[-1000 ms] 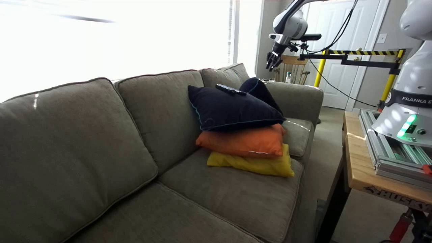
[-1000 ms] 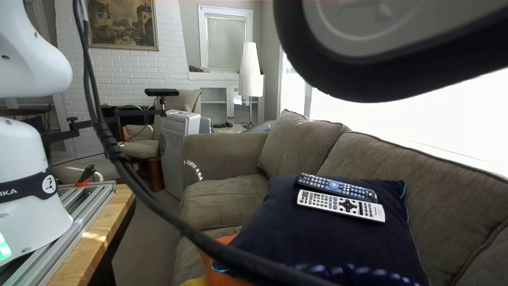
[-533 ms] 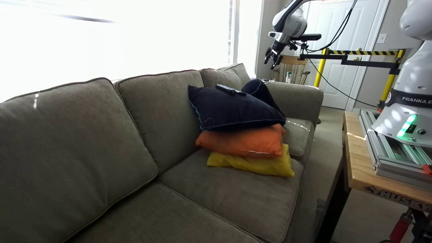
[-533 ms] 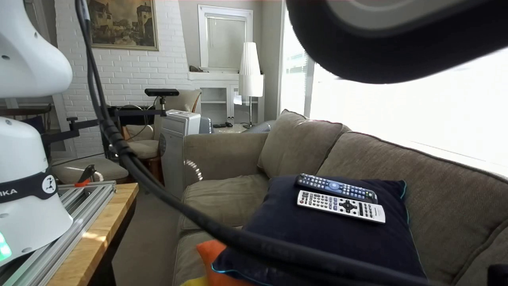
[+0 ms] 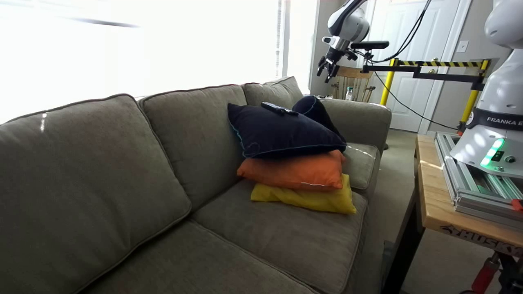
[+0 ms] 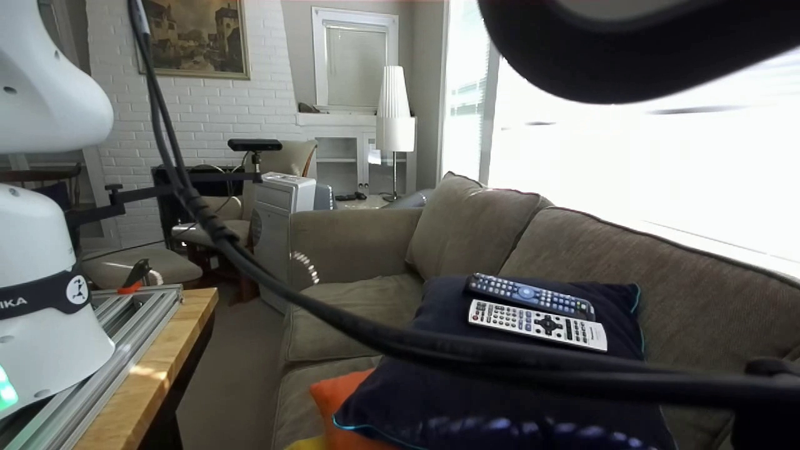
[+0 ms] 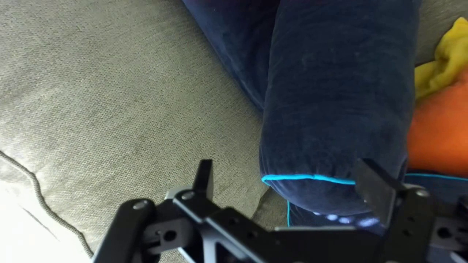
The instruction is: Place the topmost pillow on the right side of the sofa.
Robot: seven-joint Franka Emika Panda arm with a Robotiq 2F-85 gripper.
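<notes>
Claw (image 5: pixel 324 76) spread wide, hanging above the sofa (image 5: pixel 269 241); we mark one navy pillow (image 5: pixel 320 114) sitting below it, between the orange pillow (image 5: pixel 292 169) and armrest (image 5: pixel 361 118).

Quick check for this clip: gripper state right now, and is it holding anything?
Gripper: open, jaws spread apart, holding nothing.
</notes>
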